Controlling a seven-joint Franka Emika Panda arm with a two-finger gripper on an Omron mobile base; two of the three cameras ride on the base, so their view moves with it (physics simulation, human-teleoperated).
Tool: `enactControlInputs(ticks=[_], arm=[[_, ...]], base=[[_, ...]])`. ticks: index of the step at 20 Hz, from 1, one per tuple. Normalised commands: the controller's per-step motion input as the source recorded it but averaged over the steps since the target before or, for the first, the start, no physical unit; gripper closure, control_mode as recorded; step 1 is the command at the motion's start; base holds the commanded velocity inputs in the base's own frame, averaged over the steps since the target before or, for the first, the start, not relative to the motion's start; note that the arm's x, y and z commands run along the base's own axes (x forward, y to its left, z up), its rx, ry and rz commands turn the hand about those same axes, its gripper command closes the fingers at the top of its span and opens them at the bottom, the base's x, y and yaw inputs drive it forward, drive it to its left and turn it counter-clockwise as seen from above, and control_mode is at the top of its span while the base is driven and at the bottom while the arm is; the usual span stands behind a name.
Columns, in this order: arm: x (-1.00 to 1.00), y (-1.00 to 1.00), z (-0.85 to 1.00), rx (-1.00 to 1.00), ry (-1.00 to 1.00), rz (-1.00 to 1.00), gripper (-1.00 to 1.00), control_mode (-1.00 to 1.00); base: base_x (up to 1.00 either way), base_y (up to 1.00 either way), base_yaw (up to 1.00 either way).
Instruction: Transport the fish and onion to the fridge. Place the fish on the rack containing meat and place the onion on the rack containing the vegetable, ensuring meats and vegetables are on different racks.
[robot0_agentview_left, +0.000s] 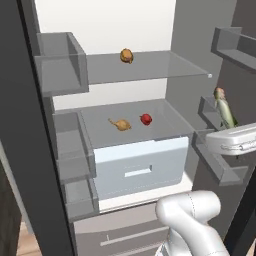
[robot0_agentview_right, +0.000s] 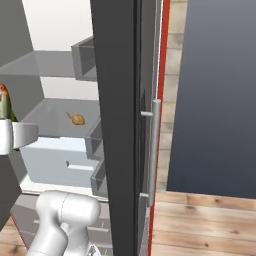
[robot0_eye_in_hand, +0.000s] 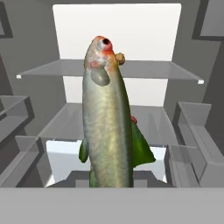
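- While the fridge (robot0_agentview_left: 130, 150) stands open with its white inner walls showing, the end effector (robot0_agentview_left: 227, 131) is closed on the fish (robot0_agentview_left: 223, 107) at the right side of the left base view, in front of the door bins
- Held upright, the fish (robot0_eye_in_hand: 107, 127) points its red-tinged head up and its greenish body rises from the bottom of the hand view; in the right base view the fish (robot0_agentview_right: 4, 104) peeks in at the left edge above the white hand
- On the rack containing meat (robot0_agentview_left: 155, 67), the upper grey shelf, the meat (robot0_agentview_left: 126, 55) sits near the back wall
- On the lower shelf (robot0_agentview_left: 125, 131), the onion (robot0_agentview_left: 120, 124) lies just left of the vegetable (robot0_agentview_left: 146, 119), the two near each other but apart
- Below that shelf sits the white drawer (robot0_agentview_left: 142, 170)
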Motion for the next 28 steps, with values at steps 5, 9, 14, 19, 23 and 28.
enactControlInputs(ticks=[5, 9, 14, 19, 23, 28], arm=[[0.0, 0.0, 0.0, 0.0, 0.0, 0.0, 1.0, 1.0], [0.0, 0.0, 0.0, 0.0, 0.0, 0.0, 1.0, 1.0], [0.0, 0.0, 0.0, 0.0, 0.0, 0.0, 1.0, 1.0], [0.0, 0.0, 0.0, 0.0, 0.0, 0.0, 1.0, 1.0], [0.0, 0.0, 0.0, 0.0, 0.0, 0.0, 1.0, 1.0], [0.0, 0.0, 0.0, 0.0, 0.0, 0.0, 1.0, 1.0]], base=[[1.0, 1.0, -0.16], [0.77, 1.0, -0.23], [0.52, 0.63, 0.04], [0.81, 0.04, 0.55], [0.5, 0.01, 0.4], [0.39, 0.0, 0.17]])
